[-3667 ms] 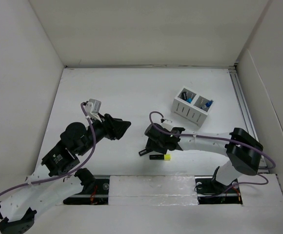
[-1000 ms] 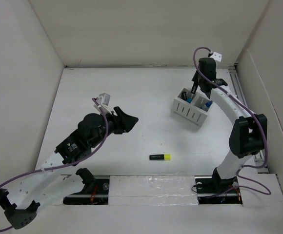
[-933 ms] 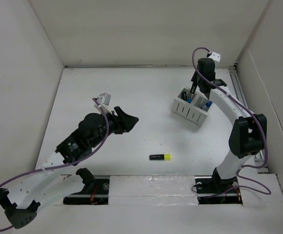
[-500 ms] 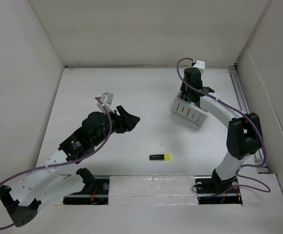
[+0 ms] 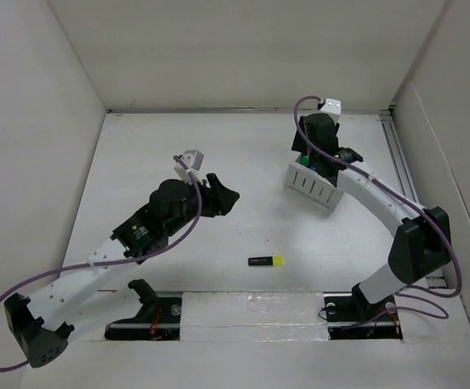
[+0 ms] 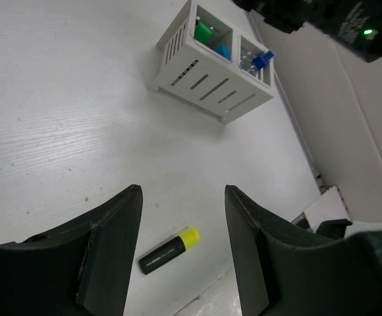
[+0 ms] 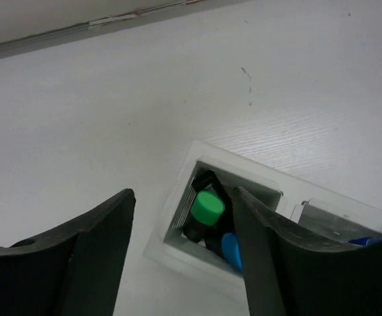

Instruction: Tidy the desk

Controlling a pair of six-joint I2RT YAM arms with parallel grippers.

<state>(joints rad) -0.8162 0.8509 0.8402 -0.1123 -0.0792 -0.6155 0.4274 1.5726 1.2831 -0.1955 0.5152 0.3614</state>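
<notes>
On the white desk [image 5: 219, 146] a black highlighter with a yellow cap [image 5: 266, 261] lies near the front edge, and it also shows in the left wrist view [image 6: 169, 250]. My left gripper [image 5: 223, 197] is open and empty, hovering above the desk to the far left of the highlighter, which lies between its fingers in the left wrist view [image 6: 182, 194]. My right gripper [image 5: 304, 152] is open and empty above the left compartment of the white slotted box [image 5: 312, 185]. A green-capped marker [image 7: 207, 207] and a blue-capped one [image 7: 230, 249] stand in that compartment.
The box's right compartment holds a blue item [image 6: 260, 59]. White panels wall the desk on three sides. A metal rail [image 5: 403, 174] runs along the right edge. The arm bases sit at the near edge.
My right gripper went from beside the highlighter to the box, then shifted left over its left compartment; a green-capped marker now shows there. My left arm reached further right.
</notes>
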